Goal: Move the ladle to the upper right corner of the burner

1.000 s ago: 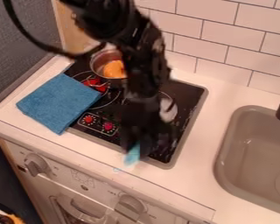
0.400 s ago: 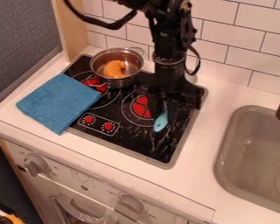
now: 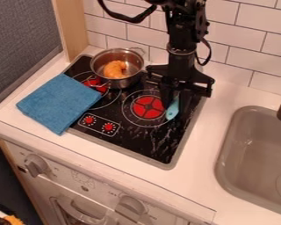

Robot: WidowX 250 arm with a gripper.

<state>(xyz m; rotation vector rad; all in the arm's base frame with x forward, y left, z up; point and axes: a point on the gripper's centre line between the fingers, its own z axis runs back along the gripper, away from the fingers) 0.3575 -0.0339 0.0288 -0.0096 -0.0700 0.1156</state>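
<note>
The black gripper point(image 3: 175, 102) hangs over the upper right part of the black stove top point(image 3: 145, 140), beside the right-hand red burner ring point(image 3: 149, 107). It is shut on the light blue ladle point(image 3: 173, 110), whose rounded end points down toward the front. The rest of the ladle is hidden between and behind the fingers. Whether the ladle touches the stove surface, I cannot tell.
A metal pot point(image 3: 118, 81) holding an orange item point(image 3: 114, 69) stands at the stove's back left. A folded blue cloth point(image 3: 58, 103) overlaps its left edge. The tiled wall point(image 3: 236, 57) rises behind; a sink point(image 3: 225, 145) lies right.
The gripper has gone from the stove's front edge back and to the right, carrying the ladle with it. The pot and the cloth have stayed where they were.
</note>
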